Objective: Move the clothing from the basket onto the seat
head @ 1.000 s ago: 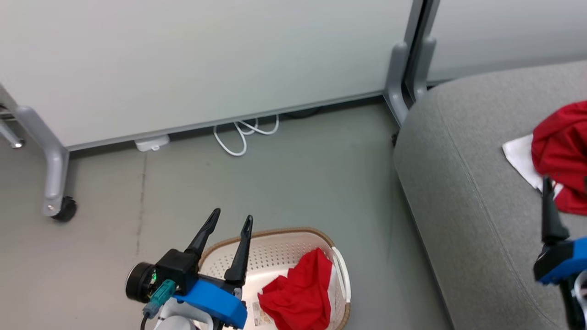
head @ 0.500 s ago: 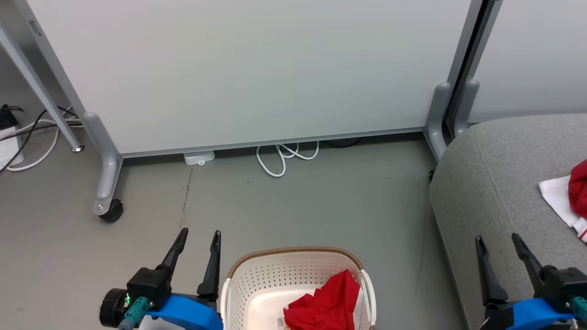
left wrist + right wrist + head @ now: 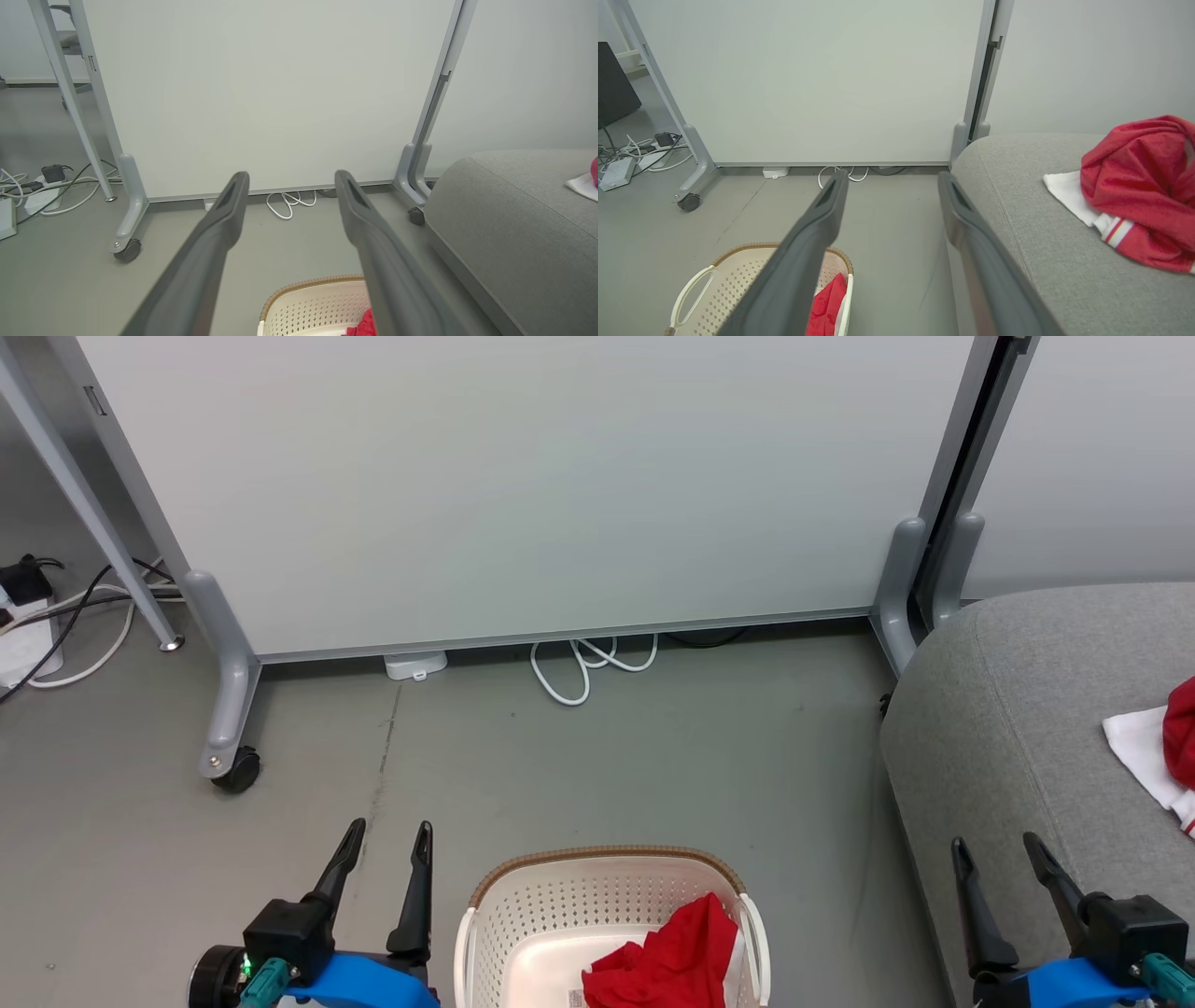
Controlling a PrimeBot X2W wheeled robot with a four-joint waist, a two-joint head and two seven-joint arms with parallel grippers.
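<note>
Low in the head view, left gripper point(image 3: 391, 826) and right gripper point(image 3: 993, 842) spread wide, empty, either side of the basket point(image 3: 607, 852); one red garment point(image 3: 677, 952) at its right wall, label point(image 3: 574, 997) unreadable. Along the left wrist, basket rim low between parted fingers point(image 3: 224, 219). Along the right wrist, other garments point(image 3: 1134, 177) on the seat point(image 3: 1017, 210): seemingly between trips, next needs a reach into the basket.

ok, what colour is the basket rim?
Brown, woven-look rim on the cream basket; head view shows it best.
</note>
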